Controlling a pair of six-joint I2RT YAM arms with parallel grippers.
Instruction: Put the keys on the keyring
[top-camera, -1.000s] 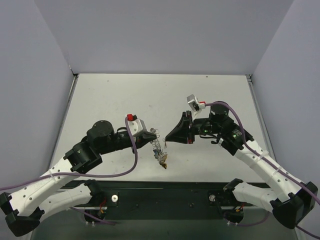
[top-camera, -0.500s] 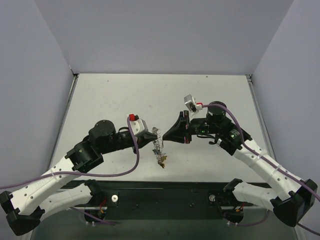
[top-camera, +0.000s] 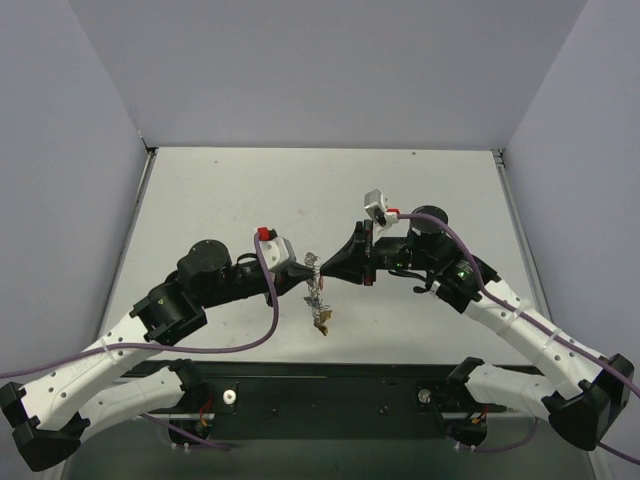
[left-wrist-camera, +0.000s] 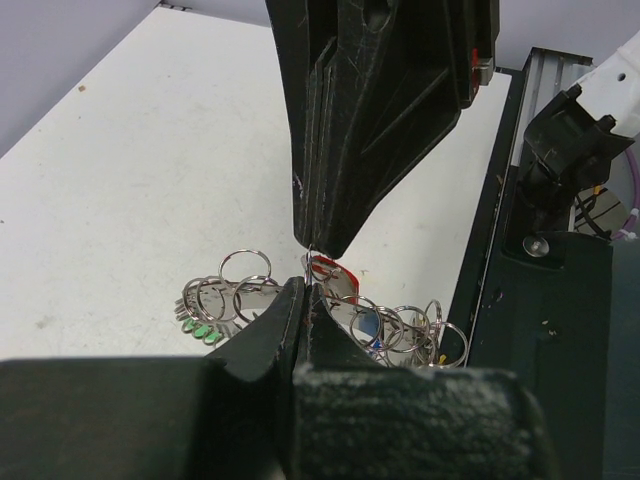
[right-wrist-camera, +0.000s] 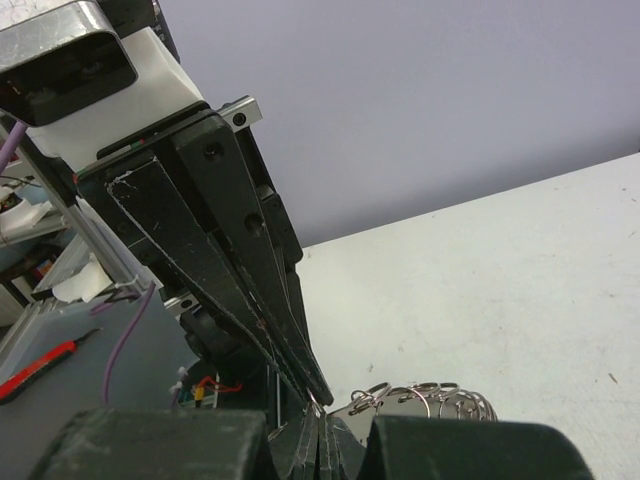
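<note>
Mid-threading: we held the thin silvery wire keyring (top-camera: 316, 295) clamped in the left gripper (top-camera: 304, 271), right gripper (top-camera: 326, 270) closed tip-to-tip, its load unclear; next needed fine key-to-ring alignment.

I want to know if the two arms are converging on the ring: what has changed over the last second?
The right gripper has moved left toward the left gripper, closing the gap until their tips meet at the top of the keyring. No visible taking hold or letting go. Unchanged: both grippers shut, the left gripper pinching the keyring, which hangs with the keys above the table.
</note>
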